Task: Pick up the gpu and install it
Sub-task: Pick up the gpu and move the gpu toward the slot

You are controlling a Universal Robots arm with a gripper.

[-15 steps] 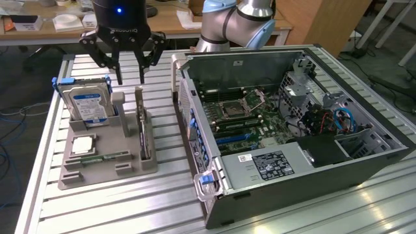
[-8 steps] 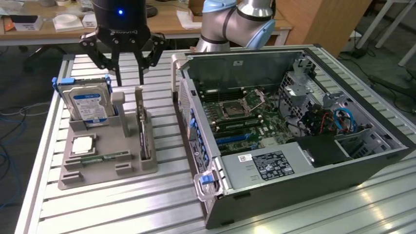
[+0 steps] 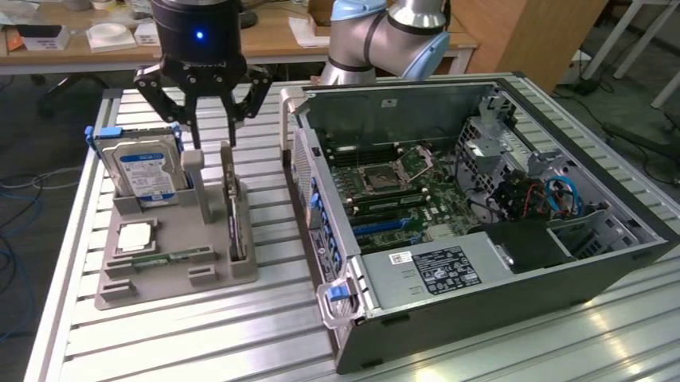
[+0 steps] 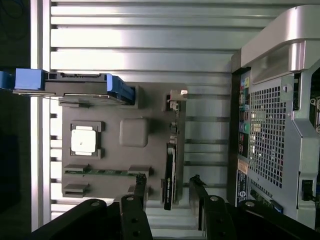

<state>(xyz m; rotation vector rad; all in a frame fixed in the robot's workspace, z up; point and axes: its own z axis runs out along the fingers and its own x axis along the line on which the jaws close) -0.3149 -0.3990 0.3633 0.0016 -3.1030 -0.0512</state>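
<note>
The gpu (image 3: 235, 219) is a thin dark card standing on edge in a slot of the grey holder (image 3: 159, 282), its silver bracket at the far end. Seen edge-on in the wrist view, the gpu (image 4: 169, 172) runs between my two fingers (image 4: 141, 182). My gripper (image 3: 212, 137) hangs open just above the card's far end, one finger on each side and neither touching it. The gripper (image 4: 169, 184) holds nothing. The open computer case (image 3: 595, 263) lies at the exterior view's right, its motherboard (image 3: 388, 187) exposed.
In the same holder (image 4: 132, 132) stand a silver hard drive with a blue label (image 3: 143, 169), a processor chip (image 3: 135, 236) and a green memory stick (image 3: 168, 258). The case's perforated wall (image 4: 267, 135) rises close beside the holder. All rest on a slatted aluminium table (image 3: 212, 334).
</note>
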